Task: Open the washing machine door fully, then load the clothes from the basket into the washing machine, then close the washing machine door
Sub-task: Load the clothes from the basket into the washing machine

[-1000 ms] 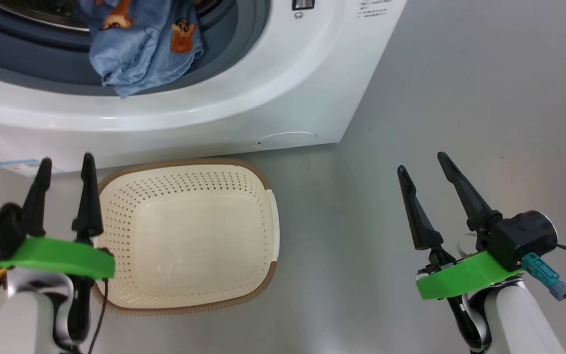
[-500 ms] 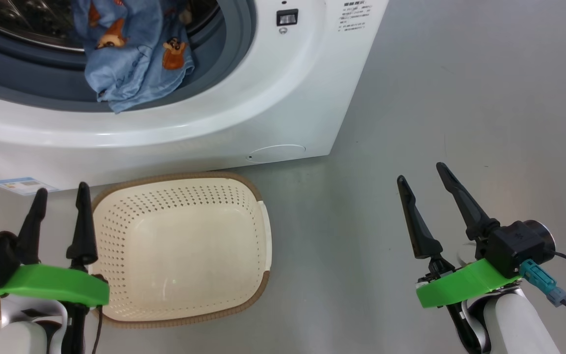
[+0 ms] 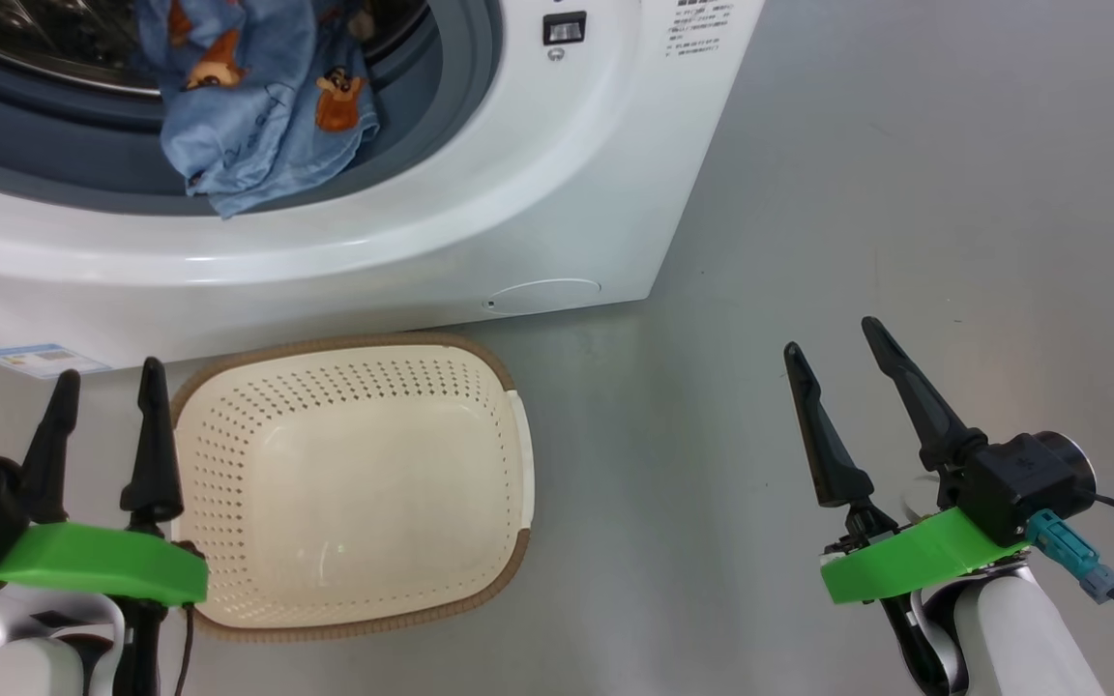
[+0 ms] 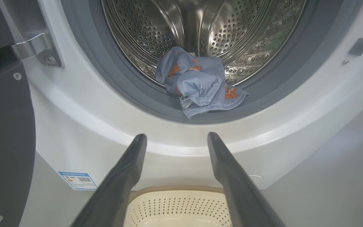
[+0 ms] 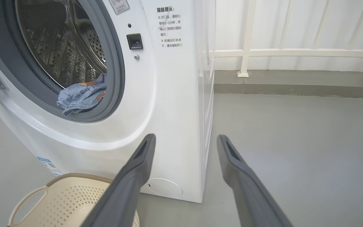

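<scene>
The washing machine (image 3: 557, 184) stands with its door (image 4: 2, 142) swung open at the left of the left wrist view. The blue printed clothes (image 3: 248, 106) lie in the drum's mouth and drape over the grey gasket; they also show as clothes (image 4: 200, 85) and clothes (image 5: 80, 96). The cream basket (image 3: 325, 345) sits on the floor in front of the machine, with nothing in it. My left gripper (image 3: 109, 372) hangs open beside the basket's left rim. My right gripper (image 3: 831, 337) is open over bare floor to the right.
Grey floor (image 3: 905, 193) spreads right of the machine. A white railing (image 5: 247, 53) and a low kerb run behind it. The door's hinge (image 4: 33, 47) sits at the opening's left. A blue label (image 3: 35, 358) marks the machine's lower front.
The head camera has tilted, so the whole picture sits a little lower. My left gripper has drawn back slightly along the basket's left side. The clothes and the right gripper have not moved.
</scene>
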